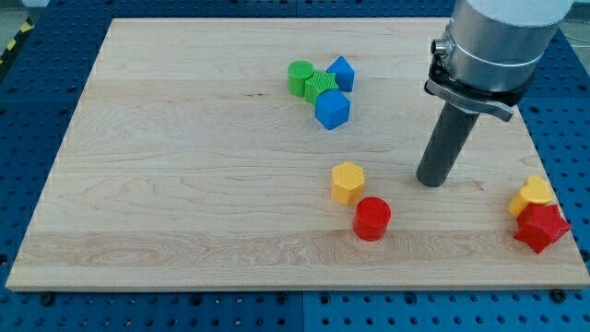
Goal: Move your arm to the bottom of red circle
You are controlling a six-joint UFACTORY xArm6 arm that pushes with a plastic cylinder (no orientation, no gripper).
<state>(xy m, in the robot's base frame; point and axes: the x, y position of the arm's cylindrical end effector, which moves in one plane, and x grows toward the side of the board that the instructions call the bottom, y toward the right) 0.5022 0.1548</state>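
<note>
Red, the circle (372,219) lay low and right of centre in the frame, just beside a yellow hexagon (348,182). My tip (430,182) rested on the wooden surface (184,184) to its upper right, apart; no hand exists. Reaching below the circle probably required skirting it.

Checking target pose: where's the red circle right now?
The red circle sits low on the board, right of centre, touching or almost touching the yellow hexagon at its upper left; my tip is up to its right.
</note>
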